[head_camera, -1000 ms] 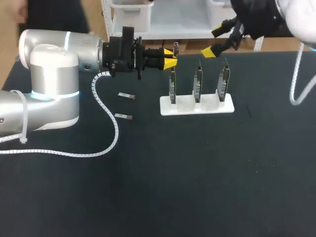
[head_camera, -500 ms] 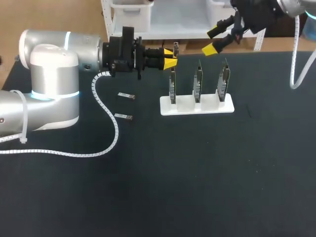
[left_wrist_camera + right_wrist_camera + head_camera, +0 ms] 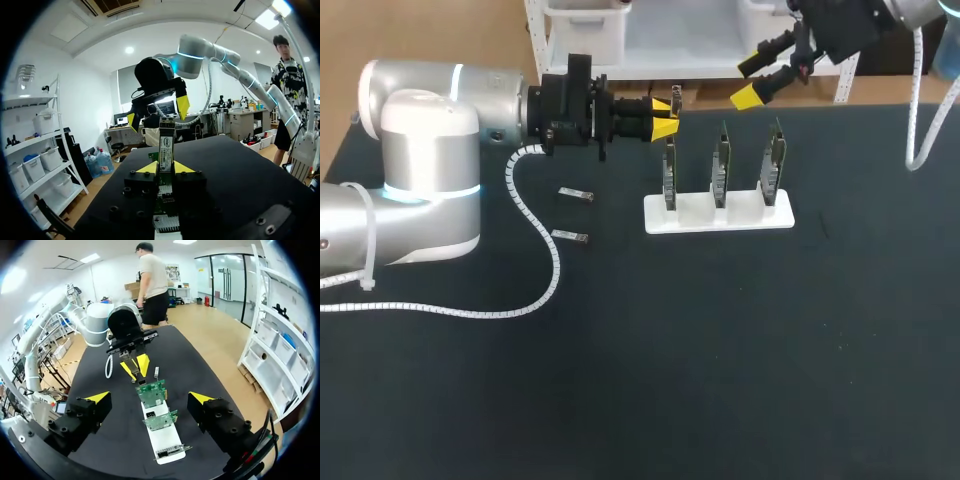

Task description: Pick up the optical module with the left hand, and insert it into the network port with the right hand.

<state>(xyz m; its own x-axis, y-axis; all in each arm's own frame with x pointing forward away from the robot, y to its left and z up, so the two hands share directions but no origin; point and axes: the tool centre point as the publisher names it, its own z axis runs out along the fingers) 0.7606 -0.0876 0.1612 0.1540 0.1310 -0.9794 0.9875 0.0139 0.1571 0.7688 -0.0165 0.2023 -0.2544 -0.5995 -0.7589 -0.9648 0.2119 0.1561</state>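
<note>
Left wrist view shows it best: module (image 3: 166, 145) upright, clamped in left pincer (image 3: 165, 167). Head view: three boards (image 3: 721, 165) stand in white holder (image 3: 720, 218), just ahead. Right pincer (image 3: 753, 80) wide, boards ahead.

Head cam looks down from behind; wrist cams face each other across the board stand (image 3: 718, 218).

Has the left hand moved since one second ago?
No. The left hand, shut on the small silver optical module, keeps its place next to the top of the leftmost green circuit board in the white stand.
</note>
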